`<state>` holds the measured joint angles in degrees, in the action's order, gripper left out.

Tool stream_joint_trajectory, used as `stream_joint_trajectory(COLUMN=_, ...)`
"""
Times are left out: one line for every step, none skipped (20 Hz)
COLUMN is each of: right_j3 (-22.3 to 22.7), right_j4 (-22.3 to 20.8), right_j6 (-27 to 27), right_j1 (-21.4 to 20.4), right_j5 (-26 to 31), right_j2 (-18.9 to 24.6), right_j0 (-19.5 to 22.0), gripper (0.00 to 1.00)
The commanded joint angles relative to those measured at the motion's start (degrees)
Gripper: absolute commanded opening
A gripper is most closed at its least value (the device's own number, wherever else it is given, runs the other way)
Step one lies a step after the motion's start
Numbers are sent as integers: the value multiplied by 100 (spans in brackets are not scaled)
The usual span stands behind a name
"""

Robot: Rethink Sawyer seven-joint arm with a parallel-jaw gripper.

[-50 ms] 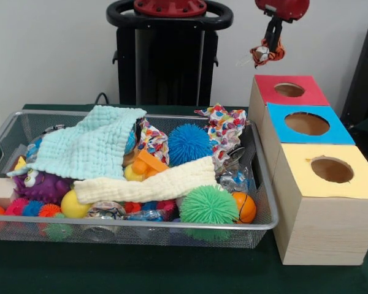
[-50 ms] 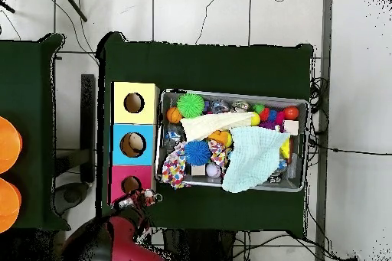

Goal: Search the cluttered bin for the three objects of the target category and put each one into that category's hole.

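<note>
Gripper (image 1: 267,55) holds a small orange striped toy (image 1: 262,56) above the red hole (image 1: 289,89).

The fingers pinch the toy, which hangs over the far box of 3; the blue hole (image 1: 306,123) and yellow hole (image 1: 332,169) sit nearer. In the overhead view something pale seems to lie inside the blue hole, but I cannot tell what. This drop is not yet made. The bin (image 1: 267,224) on the worktop is full: cloths, spiky balls, more toys. How many targets remain buried there is unclear.
</note>
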<state>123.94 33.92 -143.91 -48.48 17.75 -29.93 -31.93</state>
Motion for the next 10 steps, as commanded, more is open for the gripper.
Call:
stream_joint_trajectory(right_j3=-607, right_j4=553, right_j6=-1841, right_j1=417, right_j5=249, right_j2=117, right_j0=191, gripper=0)
stream_joint_trajectory(right_j3=-580, right_j4=606, right_j6=-1840, right_j1=464, right_j5=115, right_j2=229, right_j0=239, gripper=0)
stream_joint_trajectory(right_j3=-510, right_j4=677, right_j6=-1818, right_j1=497, right_j5=-86, right_j2=406, right_j0=340, gripper=0)
stream_joint_trajectory(right_j3=-492, right_j4=721, right_j6=-1832, right_j1=544, right_j5=-198, right_j2=503, right_j0=380, gripper=0)
stream_joint_trajectory(right_j3=-449, right_j4=761, right_j6=-1835, right_j1=562, right_j5=-326, right_j2=605, right_j0=429, gripper=0)
stream_joint_trajectory(right_j3=-401, right_j4=809, right_j6=-1839, right_j1=585, right_j5=-470, right_j2=735, right_j0=486, gripper=0)
stream_joint_trajectory(right_j3=-376, right_j4=850, right_j6=-1858, right_j1=592, right_j5=-558, right_j2=816, right_j0=503, gripper=0)
stream_joint_trajectory(right_j3=-341, right_j4=891, right_j6=-1876, right_j1=613, right_j5=-673, right_j2=906, right_j0=525, gripper=0)
stream_joint_trajectory(right_j3=-386, right_j4=933, right_j6=-1937, right_j1=661, right_j5=-659, right_j2=884, right_j0=443, gripper=0)
stream_joint_trajectory(right_j3=-408, right_j4=977, right_j6=-1984, right_j1=699, right_j5=-669, right_j2=874, right_j0=388, gripper=0)
